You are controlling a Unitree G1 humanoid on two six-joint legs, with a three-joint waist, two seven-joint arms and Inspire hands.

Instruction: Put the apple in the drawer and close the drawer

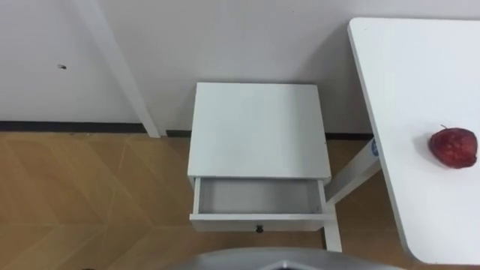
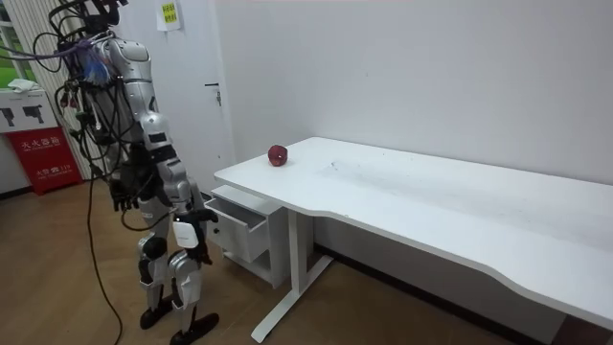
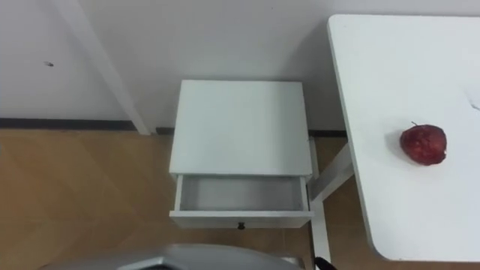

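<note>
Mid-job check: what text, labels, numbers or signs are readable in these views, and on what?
Small yellow-green paper notice on the white wall: print too small to read.
Red floor sign with white characters: too blurred to read.
White board above it with black pictures: no legible words.
Small blue sticker on a leg of the white table: unreadable.
White drawer cabinet, red apple: no markings seen.

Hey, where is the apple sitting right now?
The apple lies on the white table, near its end, at the right of the left eye view. To its left stands the small white cabinet with its drawer open.
</note>
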